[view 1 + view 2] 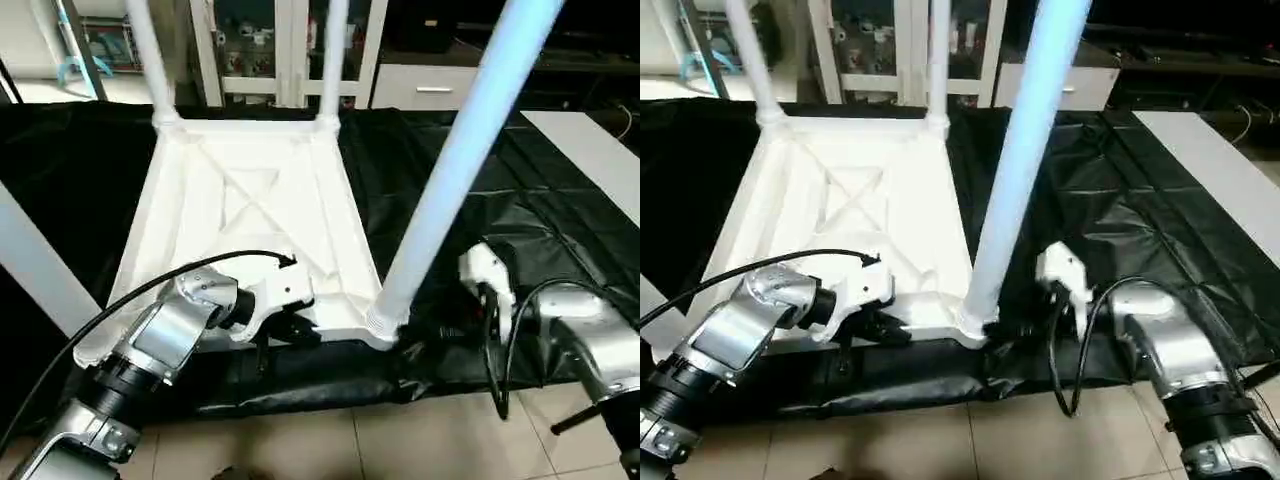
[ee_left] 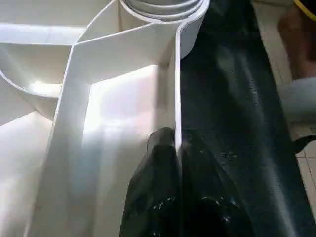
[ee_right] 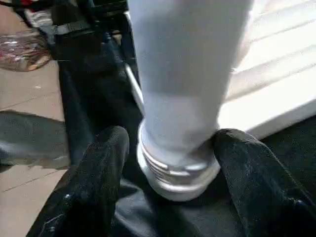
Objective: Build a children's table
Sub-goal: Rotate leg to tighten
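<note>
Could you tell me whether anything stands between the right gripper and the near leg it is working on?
Nothing visible does. The right gripper straddles the base of the near leg, one finger on each side, just above the threaded collar.

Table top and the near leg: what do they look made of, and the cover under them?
Table top: likely moulded white plastic, semi-gloss; thin raised X ribs. Near leg: smooth white tube, probably plastic, with a ridged threaded base. Cover: thin black sheeting, glossy and creased; plastic or coated cloth.
</note>
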Robot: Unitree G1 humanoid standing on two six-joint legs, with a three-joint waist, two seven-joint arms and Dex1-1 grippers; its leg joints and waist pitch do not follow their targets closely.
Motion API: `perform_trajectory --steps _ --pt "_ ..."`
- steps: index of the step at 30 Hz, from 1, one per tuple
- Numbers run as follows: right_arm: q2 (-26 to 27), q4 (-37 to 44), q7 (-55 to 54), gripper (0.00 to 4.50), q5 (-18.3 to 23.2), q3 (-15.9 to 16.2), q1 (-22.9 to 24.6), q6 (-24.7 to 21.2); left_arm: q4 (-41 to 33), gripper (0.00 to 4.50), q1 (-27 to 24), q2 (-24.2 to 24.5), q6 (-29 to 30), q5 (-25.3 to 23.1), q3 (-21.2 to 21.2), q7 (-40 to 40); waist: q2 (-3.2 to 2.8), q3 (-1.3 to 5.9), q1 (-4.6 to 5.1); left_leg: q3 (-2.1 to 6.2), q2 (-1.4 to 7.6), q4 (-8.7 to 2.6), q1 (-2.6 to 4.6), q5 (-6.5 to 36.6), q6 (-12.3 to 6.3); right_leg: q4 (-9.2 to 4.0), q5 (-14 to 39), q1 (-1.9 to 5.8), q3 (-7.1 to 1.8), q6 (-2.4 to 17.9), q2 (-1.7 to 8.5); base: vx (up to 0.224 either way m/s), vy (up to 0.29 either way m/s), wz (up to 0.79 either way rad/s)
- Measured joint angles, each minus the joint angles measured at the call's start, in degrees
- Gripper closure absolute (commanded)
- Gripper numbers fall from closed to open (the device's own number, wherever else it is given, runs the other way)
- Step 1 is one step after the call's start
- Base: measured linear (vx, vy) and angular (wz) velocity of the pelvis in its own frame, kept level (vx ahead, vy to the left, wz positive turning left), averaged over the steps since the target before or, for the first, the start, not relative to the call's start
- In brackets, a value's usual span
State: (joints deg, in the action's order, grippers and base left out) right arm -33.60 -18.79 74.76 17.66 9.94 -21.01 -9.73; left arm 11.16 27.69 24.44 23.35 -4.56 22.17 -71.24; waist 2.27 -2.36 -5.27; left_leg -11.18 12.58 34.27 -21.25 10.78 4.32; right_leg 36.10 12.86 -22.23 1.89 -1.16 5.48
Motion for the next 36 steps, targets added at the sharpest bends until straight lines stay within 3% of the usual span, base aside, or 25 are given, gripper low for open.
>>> perform_trajectory --steps 5,17,28,32,36 --pt "1.17 -1.85 1.58 1.39 -0.19 0.23 -2.52 0.54 0.47 4.47 0.35 0.03 -0.16 0.18 0.31 -0.80 0.06 0.01 0.04 0.00 0.03 0.10 0.03 -0.01 0.01 0.08 -0.02 0.05 0.00 0.00 0.00 0.000 0.000 0.00" --pt "1.93 -4.85 4.44 2.39 -0.36 1.31 -4.40 0.93 2.38 4.50 1.48 0.04 -1.61 0.38 0.94 -2.32 0.15 0.02 -0.41 -0.01 0.08 0.13 -0.02 -0.04 -0.04 0.08 -0.02 0.07 0.08 0.01 0.01 0.000 0.000 0.00" --pt "1.96 -7.08 5.31 2.54 -2.14 1.79 -5.75 2.98 3.74 4.50 2.17 -0.22 -2.33 0.39 1.40 -2.29 0.42 0.09 -0.65 -0.05 0.10 0.16 0.07 -0.05 -0.04 0.09 -0.02 0.17 0.11 0.01 0.03 0.000 0.000 0.00" --pt "8.28 -13.89 -8.22 2.57 -3.91 -0.77 -7.41 6.21 8.99 4.50 4.54 -2.77 -0.55 -0.73 -0.92 4.46 1.24 0.32 0.71 -0.08 0.20 0.14 0.39 -0.01 0.41 0.19 -0.22 0.28 0.09 0.27 -0.03 0.000 0.000 0.00" --pt "13.60 -17.76 -24.19 2.59 -4.07 -5.03 -9.05 3.48 13.35 4.50 6.62 -9.20 1.90 -1.36 -4.03 14.55 1.70 0.19 2.06 0.11 0.20 0.16 0.30 -0.17 0.61 -0.01 -0.37 0.15 0.13 0.24 0.00 -0.039 0.004 -0.05"
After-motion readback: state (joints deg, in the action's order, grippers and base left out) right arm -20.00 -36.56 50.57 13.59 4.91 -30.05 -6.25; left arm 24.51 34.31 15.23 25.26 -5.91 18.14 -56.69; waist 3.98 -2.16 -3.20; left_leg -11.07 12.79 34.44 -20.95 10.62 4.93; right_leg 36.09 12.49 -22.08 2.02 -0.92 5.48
